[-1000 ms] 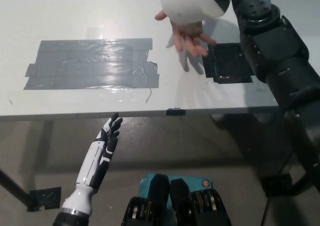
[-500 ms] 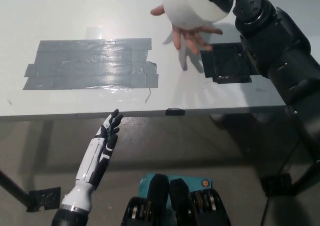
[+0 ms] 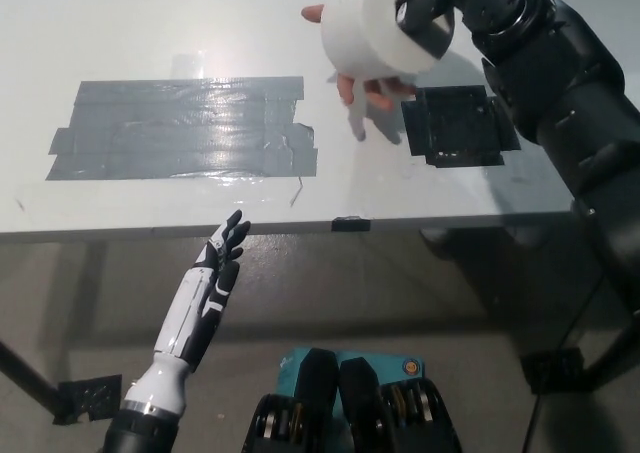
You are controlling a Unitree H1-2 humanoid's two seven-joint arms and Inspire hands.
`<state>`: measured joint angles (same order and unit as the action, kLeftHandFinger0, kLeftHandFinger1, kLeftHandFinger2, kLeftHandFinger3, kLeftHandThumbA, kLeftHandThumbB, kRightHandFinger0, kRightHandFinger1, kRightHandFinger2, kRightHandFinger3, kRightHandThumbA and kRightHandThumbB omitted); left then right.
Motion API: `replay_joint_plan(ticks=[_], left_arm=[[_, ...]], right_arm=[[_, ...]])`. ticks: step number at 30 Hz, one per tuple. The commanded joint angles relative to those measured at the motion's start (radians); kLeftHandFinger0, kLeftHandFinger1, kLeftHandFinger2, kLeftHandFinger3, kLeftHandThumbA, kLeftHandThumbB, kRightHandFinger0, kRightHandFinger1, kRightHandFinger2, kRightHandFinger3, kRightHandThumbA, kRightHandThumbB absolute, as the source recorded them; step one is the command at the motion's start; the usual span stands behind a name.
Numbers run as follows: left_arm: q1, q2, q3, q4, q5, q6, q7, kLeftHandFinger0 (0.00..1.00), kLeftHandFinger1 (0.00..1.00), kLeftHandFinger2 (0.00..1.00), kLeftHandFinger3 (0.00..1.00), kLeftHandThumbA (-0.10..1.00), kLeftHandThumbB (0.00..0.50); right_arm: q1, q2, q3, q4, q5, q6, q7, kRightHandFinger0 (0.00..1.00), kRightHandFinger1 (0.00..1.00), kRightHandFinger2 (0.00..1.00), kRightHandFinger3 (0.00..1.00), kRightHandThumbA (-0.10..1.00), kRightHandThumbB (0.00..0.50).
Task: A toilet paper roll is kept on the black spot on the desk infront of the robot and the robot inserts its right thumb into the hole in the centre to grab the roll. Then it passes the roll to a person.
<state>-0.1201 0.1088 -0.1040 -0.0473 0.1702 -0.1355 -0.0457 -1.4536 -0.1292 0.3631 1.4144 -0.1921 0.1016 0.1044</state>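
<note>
The black right hand (image 3: 437, 15) grips one white toilet paper roll (image 3: 372, 28), thumb in its core, raised above the tabletop (image 3: 150, 33). A person's hand (image 3: 362, 83) lies beneath the roll. One black spot (image 3: 458, 125), one grey tape patch (image 3: 185, 128). The white left hand (image 3: 222, 256) hangs released, fingers apart.

The toilet paper roll (image 3: 368, 31) sits above the surface (image 3: 150, 33), over a person's hand (image 3: 360, 83), left of the black spot (image 3: 460, 125).

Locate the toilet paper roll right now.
Head view, top right: toilet paper roll on the right hand, above a person's hand, left of the black spot.
</note>
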Motion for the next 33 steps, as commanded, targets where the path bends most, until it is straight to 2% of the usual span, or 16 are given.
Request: replay_joint_plan(ticks=[1, 9, 13, 15, 17, 19, 20, 23, 24, 26, 27, 29, 30, 32, 33], left_arm=[[-0.034, 0.007, -0.003, -0.031, -0.007, -0.012, -0.017, 1.00, 1.00, 1.00, 1.00, 1.00, 0.193], [-0.039, 0.005, 0.001, -0.025, -0.015, -0.017, -0.024, 1.00, 1.00, 1.00, 1.00, 1.00, 0.201], [-0.044, 0.000, -0.001, -0.022, -0.008, -0.019, -0.021, 1.00, 1.00, 1.00, 1.00, 1.00, 0.201], [-0.043, -0.001, -0.002, -0.022, -0.007, -0.020, -0.022, 1.00, 1.00, 1.00, 1.00, 1.00, 0.197], [-0.045, 0.000, -0.003, -0.018, -0.008, -0.027, -0.024, 1.00, 1.00, 1.00, 1.00, 1.00, 0.194], [-0.047, 0.000, -0.003, -0.016, -0.005, -0.029, -0.023, 1.00, 1.00, 1.00, 1.00, 1.00, 0.195], [-0.050, -0.001, -0.003, -0.017, -0.006, -0.024, -0.023, 1.00, 1.00, 1.00, 1.00, 1.00, 0.194], [-0.048, -0.003, -0.005, -0.020, -0.003, -0.021, -0.022, 1.00, 1.00, 1.00, 1.00, 1.00, 0.189], [-0.048, -0.003, -0.006, -0.020, -0.003, -0.023, -0.022, 1.00, 1.00, 1.00, 1.00, 1.00, 0.184], [-0.046, -0.003, -0.005, -0.020, -0.012, -0.024, -0.025, 1.00, 1.00, 1.00, 1.00, 1.00, 0.190], [-0.048, -0.004, -0.004, -0.021, -0.010, -0.015, -0.024, 1.00, 1.00, 1.00, 1.00, 1.00, 0.206], [-0.053, -0.001, 0.000, -0.017, -0.013, -0.018, -0.023, 1.00, 1.00, 1.00, 1.00, 1.00, 0.207], [-0.053, -0.005, 0.001, -0.016, -0.006, -0.019, -0.017, 1.00, 1.00, 1.00, 1.00, 1.00, 0.201], [-0.059, -0.004, 0.003, -0.009, -0.005, -0.026, -0.014, 1.00, 1.00, 1.00, 1.00, 1.00, 0.185], [-0.063, -0.004, 0.004, -0.004, -0.007, -0.028, -0.014, 1.00, 1.00, 1.00, 1.00, 1.00, 0.175]], right_arm=[[-0.106, -0.035, 0.039, -0.003, -0.060, 0.045, 0.156, 1.00, 1.00, 1.00, 1.00, 0.38, 0.500], [-0.122, -0.061, 0.062, -0.013, -0.081, 0.045, 0.199, 1.00, 1.00, 1.00, 1.00, 0.49, 0.500], [-0.159, -0.086, 0.028, -0.030, -0.056, 0.053, 0.255, 1.00, 1.00, 1.00, 1.00, 0.50, 0.437], [-0.177, -0.094, 0.014, -0.034, -0.049, 0.067, 0.264, 1.00, 1.00, 1.00, 1.00, 0.51, 0.454], [-0.213, -0.108, -0.026, -0.045, -0.022, 0.096, 0.243, 1.00, 1.00, 1.00, 1.00, 0.50, 0.496], [-0.237, -0.119, -0.043, -0.052, -0.019, 0.111, 0.260, 1.00, 1.00, 1.00, 1.00, 0.52, 0.500], [-0.260, -0.136, -0.044, -0.061, -0.028, 0.097, 0.285, 1.00, 1.00, 1.00, 1.00, 0.57, 0.495], [-0.285, -0.164, -0.086, -0.085, 0.002, 0.083, 0.319, 1.00, 1.00, 1.00, 1.00, 0.55, 0.499], [-0.292, -0.178, -0.084, -0.104, -0.008, 0.074, 0.326, 1.00, 1.00, 1.00, 1.00, 0.58, 0.500], [-0.293, -0.216, -0.139, -0.198, 0.031, 0.108, 0.351, 1.00, 1.00, 1.00, 1.00, 0.53, 0.500], [-0.277, -0.237, -0.149, -0.276, 0.033, 0.107, 0.365, 1.00, 1.00, 1.00, 1.00, 0.54, 0.479], [-0.229, -0.265, -0.183, -0.447, 0.051, 0.169, 0.383, 1.00, 1.00, 1.00, 1.00, 0.54, 0.450], [-0.143, -0.314, -0.201, -0.704, 0.059, 0.244, 0.411, 1.00, 1.00, 1.00, 1.00, 0.59, 0.442], [-0.083, -0.346, -0.215, -0.869, 0.061, 0.279, 0.425, 1.00, 1.00, 1.00, 1.00, 0.65, 0.453], [-0.015, -0.376, -0.244, -1.037, 0.084, 0.331, 0.437, 1.00, 1.00, 1.00, 1.00, 0.67, 0.452]])
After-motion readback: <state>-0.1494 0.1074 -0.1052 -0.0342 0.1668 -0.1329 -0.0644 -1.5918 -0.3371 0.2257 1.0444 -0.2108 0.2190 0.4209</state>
